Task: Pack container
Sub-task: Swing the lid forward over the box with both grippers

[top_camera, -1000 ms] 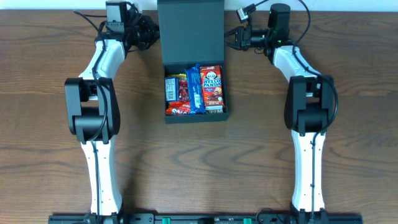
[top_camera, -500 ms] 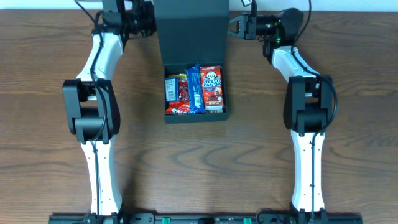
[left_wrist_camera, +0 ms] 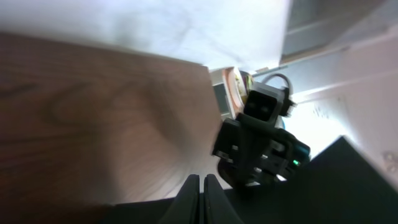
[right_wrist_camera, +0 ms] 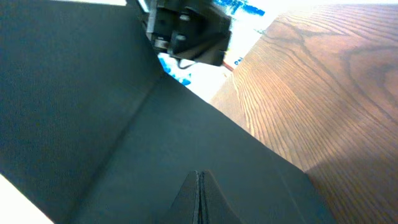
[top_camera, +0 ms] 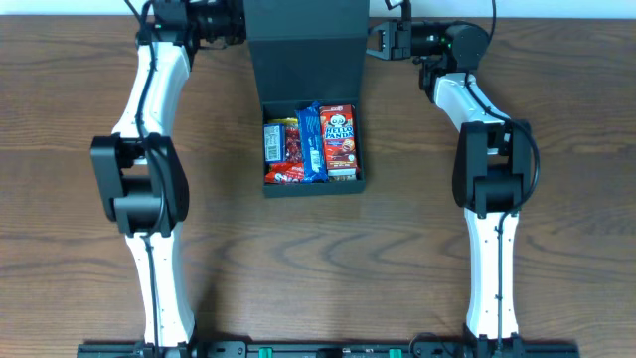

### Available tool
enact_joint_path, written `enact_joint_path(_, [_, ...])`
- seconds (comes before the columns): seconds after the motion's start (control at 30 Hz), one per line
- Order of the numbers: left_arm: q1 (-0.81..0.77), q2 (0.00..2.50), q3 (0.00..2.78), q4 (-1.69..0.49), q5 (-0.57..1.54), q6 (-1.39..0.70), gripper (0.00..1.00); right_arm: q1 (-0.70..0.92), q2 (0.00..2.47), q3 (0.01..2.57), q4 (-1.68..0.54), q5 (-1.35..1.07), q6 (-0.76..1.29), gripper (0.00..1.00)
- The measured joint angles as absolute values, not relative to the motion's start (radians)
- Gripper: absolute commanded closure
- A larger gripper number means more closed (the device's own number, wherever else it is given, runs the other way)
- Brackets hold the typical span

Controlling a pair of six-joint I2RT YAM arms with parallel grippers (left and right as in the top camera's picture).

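Note:
The container (top_camera: pixel 314 185), a dark teal-black box, lies open mid-table with its flap lid (top_camera: pixel 304 50) standing up at the back. Inside lie snack packets: a red Hello Panda pack (top_camera: pixel 339 139), a blue packet (top_camera: pixel 310 143) and smaller ones at the left (top_camera: pixel 275 144). My left gripper (top_camera: pixel 241 22) is shut and empty at the lid's left edge. At the lid's right edge is my right gripper (top_camera: pixel 374 40), also shut and empty. In the left wrist view the shut fingertips (left_wrist_camera: pixel 200 178) point across the lid (left_wrist_camera: pixel 348 193). The right wrist's shut tips (right_wrist_camera: pixel 199 174) lie over the lid's surface (right_wrist_camera: pixel 124 106).
Brown wooden table (top_camera: pixel 556 249) all around the box. Both arms stretch along the box's sides to the far edge, where cables trail behind them. A white wall (left_wrist_camera: pixel 155 25) lies just beyond the table's far edge.
Both grippers have moved further back and up along the lid's two side edges. The lid looks larger from above, so it stands higher. The packets have not moved.

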State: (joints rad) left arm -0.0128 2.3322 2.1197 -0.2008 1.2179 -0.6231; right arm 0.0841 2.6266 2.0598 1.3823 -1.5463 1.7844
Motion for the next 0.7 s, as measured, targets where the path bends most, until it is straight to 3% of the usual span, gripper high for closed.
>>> enact_joint_path(0.27, [-0.034, 2.133, 2.129, -0.427, 1.202, -0.429, 0.94, 0.097, 2.508, 2.06, 1.4, -1.546, 1.793, 0.98])
enact_joint_path(0.5, [-0.061, 2.056, 2.133, -0.684, 1.065, -0.229, 0.94, 0.097, 2.427, 2.06, 1.431, -1.546, 1.795, 0.98])
enact_joint_path(0.7, [-0.071, 2.044, 2.133, -0.736, 0.972, -0.139, 0.94, 0.094, 2.406, 2.06, 1.442, -1.546, 1.795, 0.99])
